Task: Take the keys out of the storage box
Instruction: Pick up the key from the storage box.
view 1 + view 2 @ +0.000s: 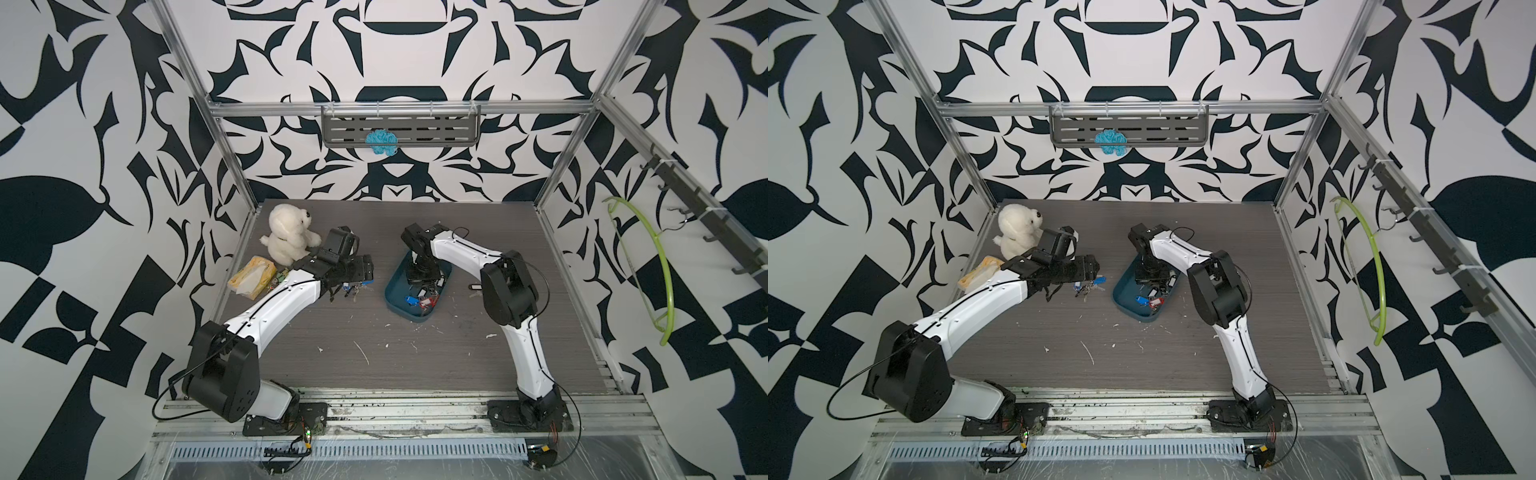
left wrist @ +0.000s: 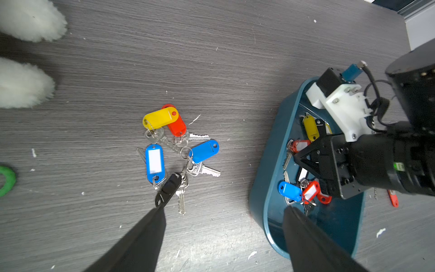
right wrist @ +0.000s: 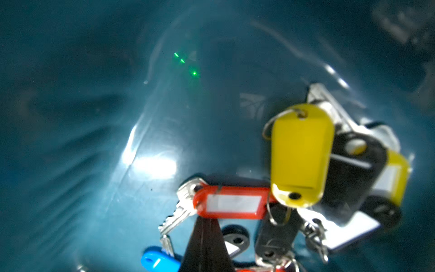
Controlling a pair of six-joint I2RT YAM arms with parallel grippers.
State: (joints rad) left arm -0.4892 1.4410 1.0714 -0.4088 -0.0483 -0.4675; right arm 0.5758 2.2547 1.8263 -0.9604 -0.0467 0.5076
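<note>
My right fingers (image 3: 202,249) are sitting pressed together with no gap, tips butting the edge of a red tag (image 3: 231,203) inside the storage box (image 2: 263,207). I'm not able to tell whether they're actually pinching it or its ring. The right gripper (image 3: 205,223) is pointing down into the box, low over the keys (image 3: 301,153) heaped at one end.

To do this pick well, I'm thinking: lift slowly and straight up, check the red tag is coming along, and keep off the box wall. The rings look tangled and may drag neighbours.

The left gripper (image 2: 225,209) is hanging spread wide and empty beside the box, over the loose keys (image 2: 154,162) lying on the table (image 2: 235,70).

Counting tags there: five (two blue, one yellow, one red, one black). A stray red tag (image 2: 392,197) is lying just outside the box's opposite side. In the box I'm counting at least eight: three red, two yellow, two black, one blue. The heap is hiding some.
</note>
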